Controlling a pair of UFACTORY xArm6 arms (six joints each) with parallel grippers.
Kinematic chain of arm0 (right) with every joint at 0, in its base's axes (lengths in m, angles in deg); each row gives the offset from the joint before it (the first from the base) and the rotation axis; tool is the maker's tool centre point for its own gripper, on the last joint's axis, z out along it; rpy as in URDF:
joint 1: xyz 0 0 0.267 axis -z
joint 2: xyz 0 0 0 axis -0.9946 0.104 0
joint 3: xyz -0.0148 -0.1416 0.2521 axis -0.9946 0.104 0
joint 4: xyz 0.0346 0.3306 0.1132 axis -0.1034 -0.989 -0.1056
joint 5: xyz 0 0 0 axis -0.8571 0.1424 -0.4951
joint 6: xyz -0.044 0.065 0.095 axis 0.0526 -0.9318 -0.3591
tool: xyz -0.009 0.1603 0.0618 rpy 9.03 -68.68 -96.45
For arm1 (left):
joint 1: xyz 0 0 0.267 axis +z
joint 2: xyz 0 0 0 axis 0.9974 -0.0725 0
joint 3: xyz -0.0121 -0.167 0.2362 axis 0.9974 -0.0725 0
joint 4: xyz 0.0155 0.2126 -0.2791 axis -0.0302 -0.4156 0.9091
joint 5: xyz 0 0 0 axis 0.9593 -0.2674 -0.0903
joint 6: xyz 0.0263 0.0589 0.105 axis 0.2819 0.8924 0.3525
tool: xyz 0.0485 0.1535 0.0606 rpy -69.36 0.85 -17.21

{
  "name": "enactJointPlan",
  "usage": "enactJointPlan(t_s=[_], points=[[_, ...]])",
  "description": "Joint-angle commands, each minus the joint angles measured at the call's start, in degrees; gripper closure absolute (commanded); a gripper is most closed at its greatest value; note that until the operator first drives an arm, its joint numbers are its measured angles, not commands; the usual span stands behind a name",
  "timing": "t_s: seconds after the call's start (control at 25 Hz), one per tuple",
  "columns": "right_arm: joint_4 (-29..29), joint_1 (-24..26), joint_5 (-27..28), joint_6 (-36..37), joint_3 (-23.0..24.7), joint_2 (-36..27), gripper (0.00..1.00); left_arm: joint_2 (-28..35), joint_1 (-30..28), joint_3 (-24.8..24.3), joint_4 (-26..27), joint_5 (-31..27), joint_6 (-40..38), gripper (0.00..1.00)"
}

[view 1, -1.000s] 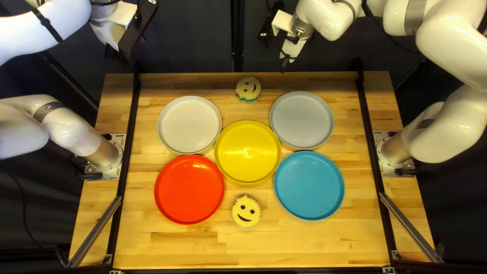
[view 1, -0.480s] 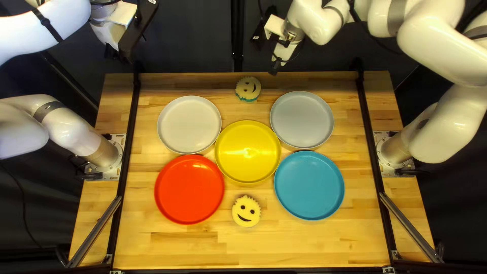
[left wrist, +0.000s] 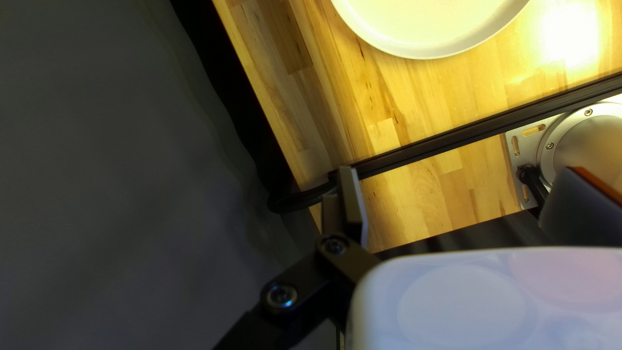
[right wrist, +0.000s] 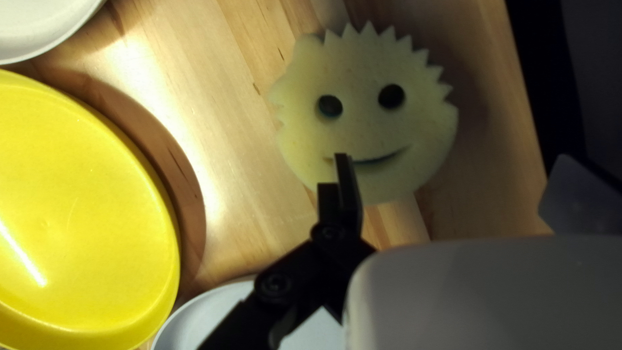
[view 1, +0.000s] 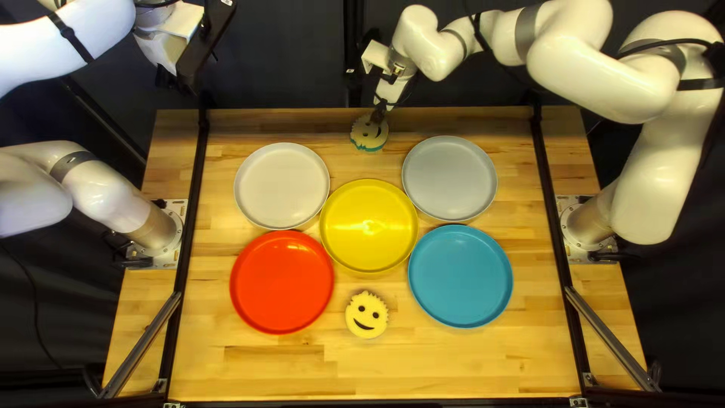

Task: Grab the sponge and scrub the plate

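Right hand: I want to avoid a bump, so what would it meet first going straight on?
Probably the far smiley sponge: in the right wrist view one finger overlaps it, though the gap is hard to judge.

Table (view 1: 453, 370) of light wood in narrow strips of mixed tone, backed beyond its far edge by a dark curtain (view 1: 287, 53); a black post (view 1: 353, 45) stands upright behind the middle of that edge. Black rails (view 1: 195, 189) run from the far edge to the near edge, one inboard of each side edge. Metal bars (view 1: 612, 339) slant from the rails toward the near corners. In the left wrist view, bright glare (left wrist: 570, 32) whitens the wood.
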Motion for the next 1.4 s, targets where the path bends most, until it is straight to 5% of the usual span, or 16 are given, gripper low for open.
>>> enactJointPlan(t_s=[0.04,0.92,1.0,1.04,1.08,1.12,1.4], points=[[-0.9,0.4,0.5,1.4,-1.2,1.4,0.0,0.0,0.0,0.0,0.0,0.0,0.0,0.0],[-3.2,1.2,2.9,4.8,-5.7,6.0,0.0,0.0,0.0,0.0,0.0,0.0,0.0,0.0],[-3.3,1.2,2.9,4.8,-5.8,6.1,0.17,0.0,0.0,0.0,0.0,0.0,0.0,0.0],[-3.3,1.1,2.9,4.8,-5.8,6.2,0.47,0.0,0.0,0.0,0.0,0.0,0.0,0.0],[-3.3,1.1,2.9,4.8,-5.8,6.2,0.94,0.0,0.0,0.0,0.0,0.0,0.0,0.0],[-3.3,1.2,2.9,4.8,-5.8,6.1,1.0,0.0,0.0,0.0,0.0,0.0,0.0,0.0],[-2.9,1.3,2.7,4.6,-4.7,5.0,1.0,0.0,0.0,0.0,0.0,0.0,0.0,0.0]])
